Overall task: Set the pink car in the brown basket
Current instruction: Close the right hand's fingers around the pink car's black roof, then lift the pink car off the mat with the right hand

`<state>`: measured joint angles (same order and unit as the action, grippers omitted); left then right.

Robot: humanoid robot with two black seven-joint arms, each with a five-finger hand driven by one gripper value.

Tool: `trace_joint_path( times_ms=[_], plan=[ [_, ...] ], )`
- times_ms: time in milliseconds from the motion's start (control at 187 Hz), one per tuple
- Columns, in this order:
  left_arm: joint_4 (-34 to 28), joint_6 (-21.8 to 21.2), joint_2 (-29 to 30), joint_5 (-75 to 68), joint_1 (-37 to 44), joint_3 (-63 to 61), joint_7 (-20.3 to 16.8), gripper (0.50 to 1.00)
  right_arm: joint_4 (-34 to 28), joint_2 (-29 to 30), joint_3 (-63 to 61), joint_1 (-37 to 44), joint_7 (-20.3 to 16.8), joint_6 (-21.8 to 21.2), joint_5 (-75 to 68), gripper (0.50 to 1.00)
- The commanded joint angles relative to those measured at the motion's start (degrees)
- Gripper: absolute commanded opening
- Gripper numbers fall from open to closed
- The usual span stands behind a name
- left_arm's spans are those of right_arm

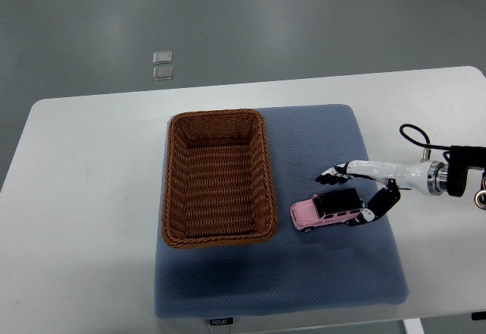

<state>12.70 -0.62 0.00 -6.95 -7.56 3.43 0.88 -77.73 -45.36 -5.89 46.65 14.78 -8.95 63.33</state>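
- One small pink toy car with a black roof (328, 208) is seen on the blue-grey padded mat (319, 281), just right of the brown woven wicker basket (173, 190).
- The right hand (363, 196) is placed around its rear end; the fingers (334, 174) are spread, not yet closed.
- The grasping step is judged underway; closing, lifting and moving left are needed next.
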Motion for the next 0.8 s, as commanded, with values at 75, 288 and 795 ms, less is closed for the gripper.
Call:
trace_joint_path(
  times_ms=[75, 288, 795],
  plan=[
    [-0.04, 0.0, 0.0, 0.01, 0.0, 0.0, 0.0, 1.0, 0.65, 0.89, 0.0, -0.5, 0.16, 0.43, 1.36, 0.682],
    [-0.04, 0.0, 0.0, 0.01, 0.0, 0.09, 0.0, 1.0, 1.35, 1.42, 0.0, -0.85, 1.13, 1.39, 2.85, 0.5],
    [-0.13, 0.0, 0.0, 0.01, 0.0, 0.09, 0.0, 1.0, -1.11, -7.46, -4.92, 13.64, 0.69, -8.45, -0.84, 0.5]
  ],
)
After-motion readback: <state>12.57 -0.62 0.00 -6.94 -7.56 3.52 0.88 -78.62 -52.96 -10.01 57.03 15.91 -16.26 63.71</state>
